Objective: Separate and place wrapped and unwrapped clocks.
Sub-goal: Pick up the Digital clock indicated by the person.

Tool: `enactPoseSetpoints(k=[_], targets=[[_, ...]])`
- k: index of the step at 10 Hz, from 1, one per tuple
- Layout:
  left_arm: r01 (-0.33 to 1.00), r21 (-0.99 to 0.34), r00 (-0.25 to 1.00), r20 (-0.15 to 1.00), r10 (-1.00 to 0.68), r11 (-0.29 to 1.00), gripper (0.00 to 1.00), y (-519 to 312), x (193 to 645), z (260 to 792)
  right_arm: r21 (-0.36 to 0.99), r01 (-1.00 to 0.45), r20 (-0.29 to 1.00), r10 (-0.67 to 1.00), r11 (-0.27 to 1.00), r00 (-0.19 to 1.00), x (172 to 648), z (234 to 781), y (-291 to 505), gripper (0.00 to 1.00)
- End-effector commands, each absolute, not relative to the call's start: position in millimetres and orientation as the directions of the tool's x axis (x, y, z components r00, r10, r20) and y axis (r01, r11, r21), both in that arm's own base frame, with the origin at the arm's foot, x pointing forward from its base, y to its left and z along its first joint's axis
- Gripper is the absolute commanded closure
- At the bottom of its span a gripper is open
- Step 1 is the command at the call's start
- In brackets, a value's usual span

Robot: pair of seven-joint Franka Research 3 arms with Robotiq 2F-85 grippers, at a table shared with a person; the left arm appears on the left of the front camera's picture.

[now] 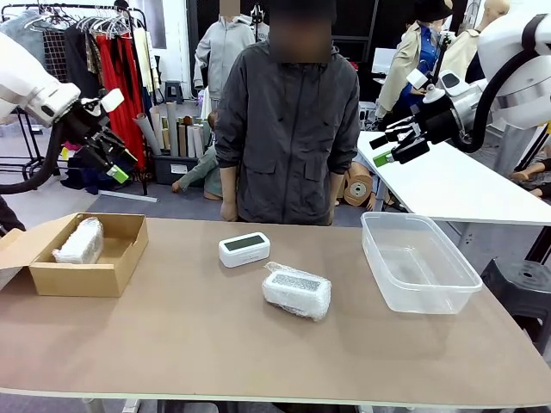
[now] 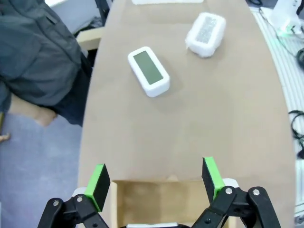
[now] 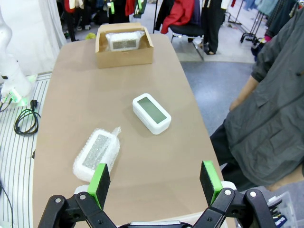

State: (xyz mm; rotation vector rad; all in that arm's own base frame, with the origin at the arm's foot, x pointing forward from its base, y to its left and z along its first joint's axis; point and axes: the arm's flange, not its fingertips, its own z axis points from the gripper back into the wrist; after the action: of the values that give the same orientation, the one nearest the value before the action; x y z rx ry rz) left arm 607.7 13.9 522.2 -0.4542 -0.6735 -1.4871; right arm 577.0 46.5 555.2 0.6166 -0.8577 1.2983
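A bare white clock (image 1: 244,249) with a grey-green screen lies mid-table, also seen in the left wrist view (image 2: 148,71) and right wrist view (image 3: 151,113). A bubble-wrapped clock (image 1: 297,291) (image 2: 205,33) (image 3: 96,153) lies just in front of it. Another wrapped clock (image 1: 79,241) (image 3: 122,41) rests inside the cardboard box (image 1: 103,275) (image 3: 124,56) at the left. My left gripper (image 1: 114,163) (image 2: 156,180) hangs open, high above the box. My right gripper (image 1: 389,146) (image 3: 155,179) is open, raised above the clear plastic tub (image 1: 456,284).
A person (image 1: 287,129) in a dark jacket stands at the far edge, arms down. A white table (image 1: 456,185) stands at the right behind the tub. Clothes racks and rolls fill the background.
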Motion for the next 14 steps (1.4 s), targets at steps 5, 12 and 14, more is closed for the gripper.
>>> enactPoseSetpoints(k=[5,12,14], targets=[[0.987,-0.010,0.101,0.816,-0.570,0.161,0.00,13.5,614.8,538.4,-0.076,-0.979,0.825,0.563,0.188,0.044,576.6,557.2,46.4,0.00],[0.990,0.087,0.005,0.777,-0.629,0.114,0.00,10.0,606.6,532.3,-0.076,-0.979,0.825,0.563,0.188,0.044,576.6,557.2,46.4,0.00],[0.990,0.087,0.005,0.777,-0.629,0.114,0.00,10.0,606.6,532.3,-0.076,-0.979,0.825,0.563,0.188,0.044,576.6,557.2,46.4,0.00]])
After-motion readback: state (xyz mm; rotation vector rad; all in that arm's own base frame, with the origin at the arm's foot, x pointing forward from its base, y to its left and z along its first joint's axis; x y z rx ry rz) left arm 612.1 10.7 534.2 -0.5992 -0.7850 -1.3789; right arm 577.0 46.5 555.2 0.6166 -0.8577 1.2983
